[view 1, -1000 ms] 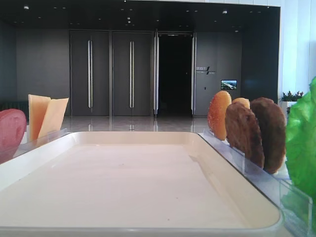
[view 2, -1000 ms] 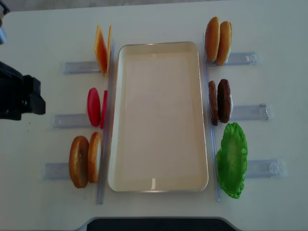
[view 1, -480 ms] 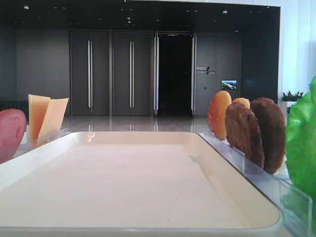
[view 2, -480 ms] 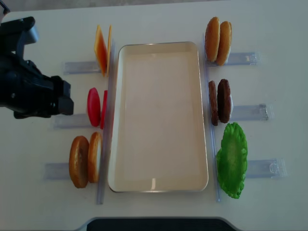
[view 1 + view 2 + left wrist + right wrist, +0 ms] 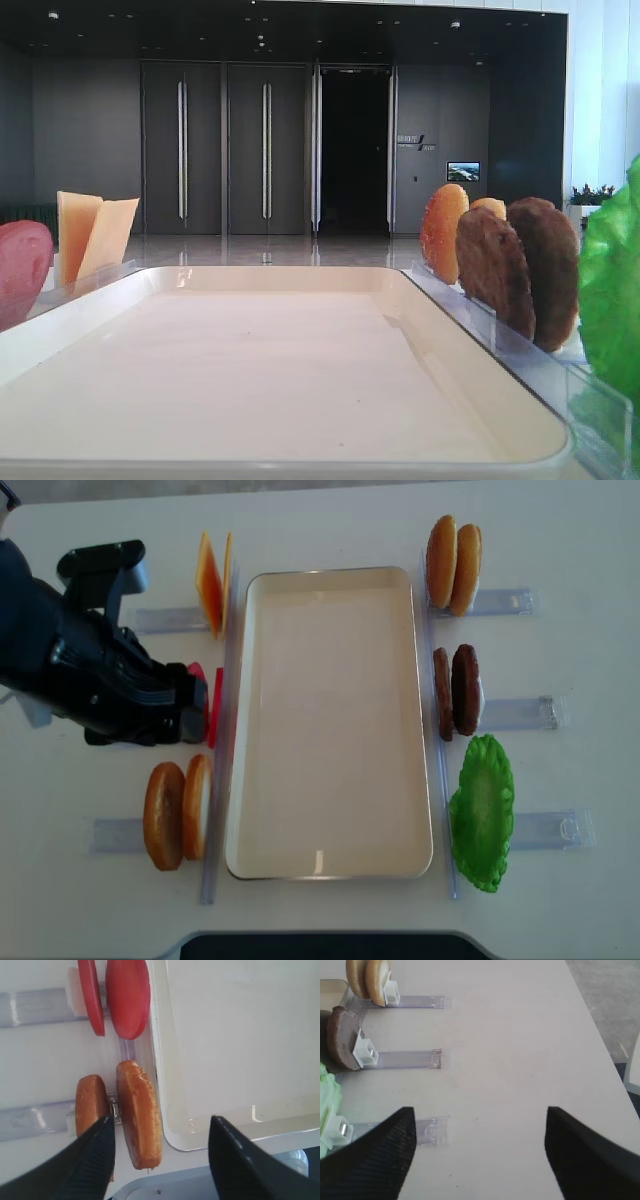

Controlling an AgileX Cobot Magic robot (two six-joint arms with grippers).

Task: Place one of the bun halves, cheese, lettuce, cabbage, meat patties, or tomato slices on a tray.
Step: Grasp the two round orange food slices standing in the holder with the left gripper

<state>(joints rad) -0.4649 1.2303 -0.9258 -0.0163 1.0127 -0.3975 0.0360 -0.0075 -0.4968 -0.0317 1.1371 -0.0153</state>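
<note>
The left gripper [image 5: 161, 1152] is spread wide above the tomato slices [image 5: 139, 1112] in their rack beside the tray [image 5: 330, 863]. The right gripper [image 5: 479, 1152] is spread too, over bare table [image 5: 520, 1035].

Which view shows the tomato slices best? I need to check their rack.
Left wrist: both tomato slices stand on edge, unobstructed. Overhead, the left arm mostly hides one of them; the low front view catches one at its edge; the right wrist shows none.
</note>
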